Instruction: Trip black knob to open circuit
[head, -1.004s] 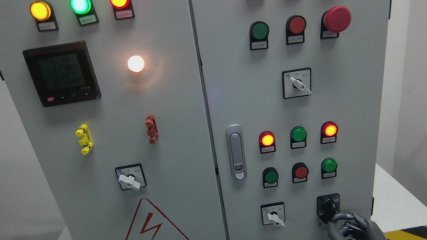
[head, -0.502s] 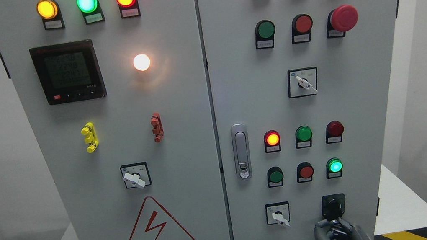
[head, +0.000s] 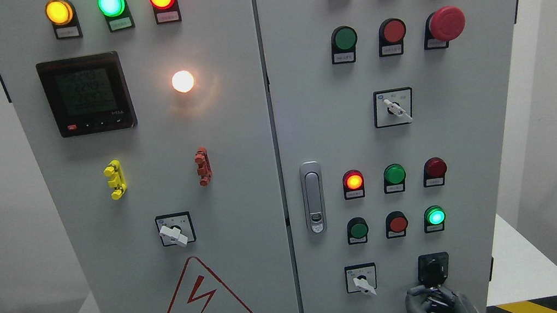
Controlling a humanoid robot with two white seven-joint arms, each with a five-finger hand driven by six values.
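The black knob (head: 433, 268) sits in a black square plate at the lower right of the right cabinet door (head: 317, 117). My right hand (head: 435, 303) is just below it, coming up from the bottom edge, with its fingers loosely bent and the thumb apart, holding nothing. The fingertips (head: 445, 293) reach close under the knob plate, and I see no grip on the knob. Above the knob, a green lamp (head: 435, 216) is lit and the red lamp (head: 435, 168) over it is dark. My left arm does not show.
A white selector switch (head: 362, 281) is left of the black knob. Above are push buttons, a lit red lamp (head: 353, 181), another selector (head: 394, 107) and a red mushroom stop button (head: 446, 23). A door latch (head: 313, 196) sits at the door's left edge.
My right hand has come off the black knob and shifted a little to the left. The right red lamp has gone dark and the green lamp below it has lit.
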